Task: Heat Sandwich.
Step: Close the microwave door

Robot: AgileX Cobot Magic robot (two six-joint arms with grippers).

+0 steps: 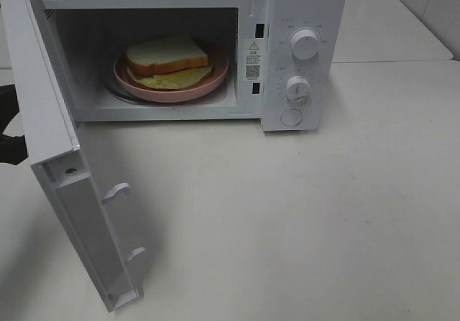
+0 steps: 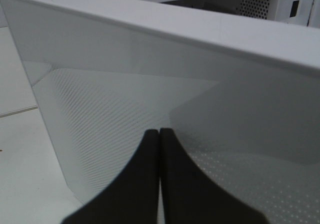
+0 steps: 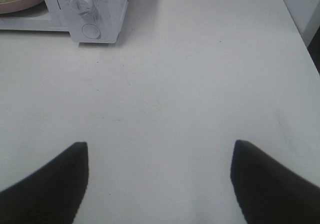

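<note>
From the high camera, the microwave (image 1: 309, 12) stands at the back of the bench (image 1: 323, 213) with its door (image 1: 65, 192) swung wide open to the left. The sandwich (image 1: 169, 59) lies flat on a pink plate (image 1: 172, 93) inside the oven. Its top slice of bread covers most of the pale yellow layer, which shows only along the near edge. Its long axis runs roughly across the view, side to side in the oven, and its browner crust edge faces the opening. The far rim of the plate is hidden behind the bread. A dark shape (image 1: 10, 120) at the left edge, behind the door, is cut off and hard to identify. In the left wrist view, the left hand (image 2: 159, 131) has its two dark fingers pressed together with nothing between them. They sit close against the door's dotted outer face, though whether they touch it cannot be told. In the right wrist view, the right hand (image 3: 160, 143) is spread wide and holds nothing, with bare bench below it. Only the microwave's knob corner and a cut-off sliver of plate and sandwich show at the frame's edge.
</note>
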